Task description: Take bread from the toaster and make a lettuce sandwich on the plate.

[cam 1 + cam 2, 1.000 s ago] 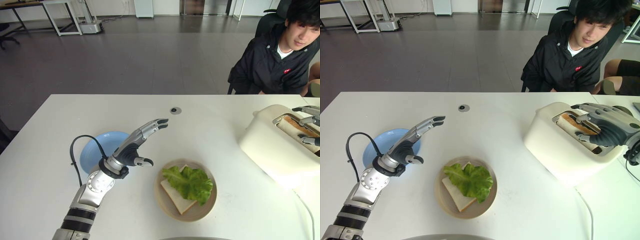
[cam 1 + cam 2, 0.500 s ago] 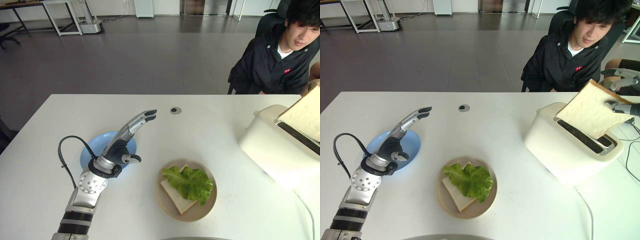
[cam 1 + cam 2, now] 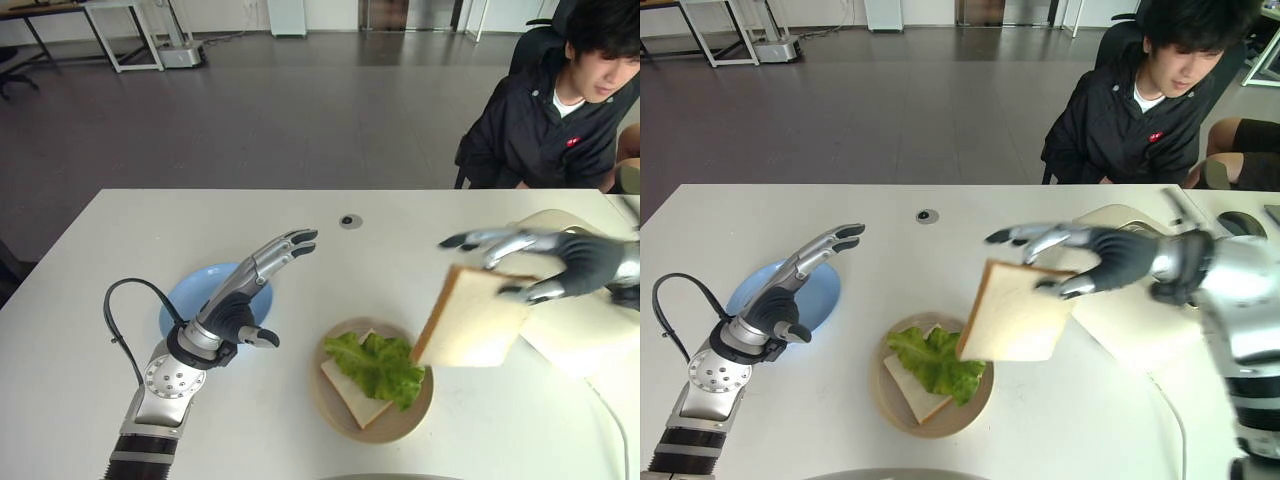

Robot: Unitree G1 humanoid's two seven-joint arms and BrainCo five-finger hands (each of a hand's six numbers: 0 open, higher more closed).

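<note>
The right hand [image 3: 565,262] pinches a bread slice [image 3: 470,320] with its fingers, up over the plate [image 3: 318,400] at its 3 o'clock edge. The left hand [image 3: 240,300], at 9 o'clock, has straight, empty fingers.

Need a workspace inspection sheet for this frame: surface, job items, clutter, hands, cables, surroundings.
Surface: white table, no spills seen.
Job's things: tan plate holds the bottom slice with lettuce on top; toaster at the table's right; held bread slice tilted in the air by the plate's right side, not yet on the lettuce.
Clutter: blue dish left of the plate; small dark round insert in the tabletop.
Hands: right hand grips the held bread slice at its upper edge; left hand open above the blue dish.
Cables: black cable loops off the left wrist; white cord runs from the toaster.
Surroundings: dark floor beyond the table.
</note>
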